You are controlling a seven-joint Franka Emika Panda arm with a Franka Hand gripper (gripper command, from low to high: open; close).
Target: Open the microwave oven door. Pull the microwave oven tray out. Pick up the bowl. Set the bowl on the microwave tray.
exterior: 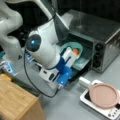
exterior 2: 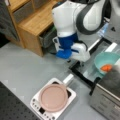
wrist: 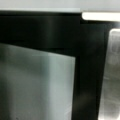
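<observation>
The microwave oven door (exterior: 78,74) lies folded down and open in both front views, its dark frame (exterior 2: 81,76) flat over the table. The microwave oven tray (exterior: 84,64) sticks out of the opening above the door. On it sits the light teal bowl (exterior: 68,47) (exterior 2: 105,60) with an orange thing (exterior 2: 107,67) inside. My gripper (exterior 2: 80,53) (exterior: 50,75) hangs over the door's outer edge, apart from the bowl, with its fingers hidden by the hand. The wrist view holds mostly the door's dark frame (wrist: 87,62) and glass (wrist: 37,87), very close.
The silver oven (exterior: 105,37) with three knobs stands at a front view's right. A pink disc (exterior: 103,95) (exterior 2: 53,97) rests on a white appliance near the door's corner. A wooden cabinet (exterior 2: 35,22) (exterior: 17,102) stands behind the arm.
</observation>
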